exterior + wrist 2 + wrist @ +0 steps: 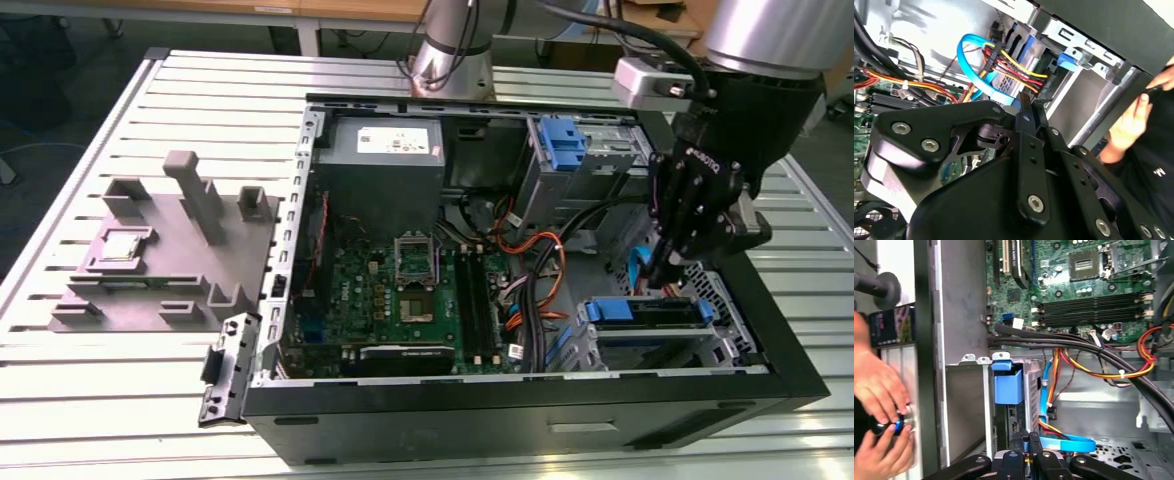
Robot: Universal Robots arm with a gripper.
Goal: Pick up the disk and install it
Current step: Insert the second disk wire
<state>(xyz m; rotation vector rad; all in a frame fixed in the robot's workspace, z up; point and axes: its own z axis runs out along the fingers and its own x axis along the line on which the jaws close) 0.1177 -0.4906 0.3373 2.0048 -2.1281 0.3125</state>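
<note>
Blue-framed, the flat silver-grey hard disk [650, 313] already sits in the drive bay at the open black computer case's [534, 410] front corner. The black gripper [663, 272] hangs just above it, jaws pressed together on what looks like the blue cable; seating looks nearly complete.

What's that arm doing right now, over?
Gripper shut, down inside the computer case. Disk seated in lower bay, not held. Cables close beside.

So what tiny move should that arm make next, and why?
Probably ease the tool straight down toward the disk. In the exterior view its fingers are together with what looks like the blue cable between them, and they appear to sit just above the blue-framed disk lying in the drive bay.
</note>
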